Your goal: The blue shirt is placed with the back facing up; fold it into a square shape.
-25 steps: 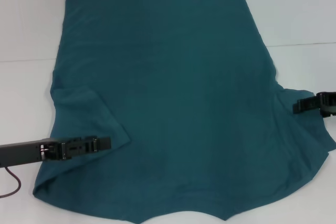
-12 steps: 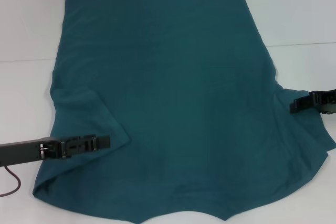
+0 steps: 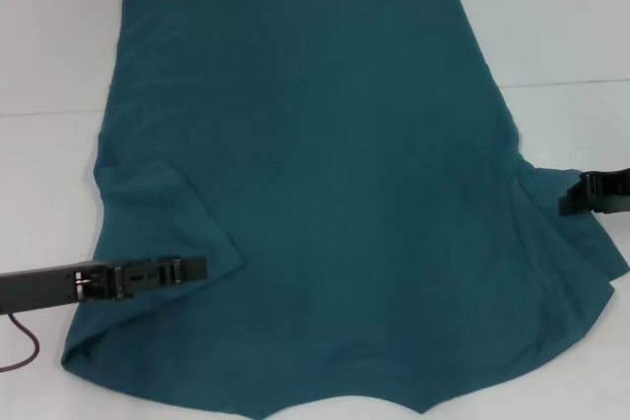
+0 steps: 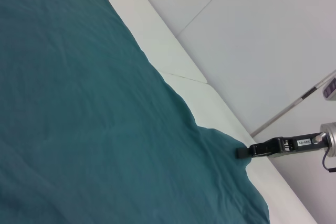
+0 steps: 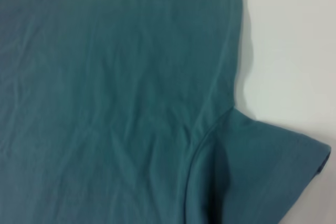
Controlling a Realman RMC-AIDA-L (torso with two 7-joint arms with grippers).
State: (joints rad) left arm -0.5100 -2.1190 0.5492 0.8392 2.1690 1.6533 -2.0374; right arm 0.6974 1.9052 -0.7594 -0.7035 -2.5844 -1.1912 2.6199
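The blue shirt [image 3: 325,194], plain side up, lies spread flat across the white table [image 3: 551,27], its left sleeve folded inward over the body. The left gripper [image 3: 192,268] hovers at that folded sleeve's edge; its fingers do not grip the cloth, though how far open they are cannot be told. The right gripper [image 3: 571,204] sits above the shirt's right sleeve, its fingers closing.

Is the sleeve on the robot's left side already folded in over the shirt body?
Yes, in the head view the blue shirt has its left sleeve lying folded over the body, with the left gripper at its edge.
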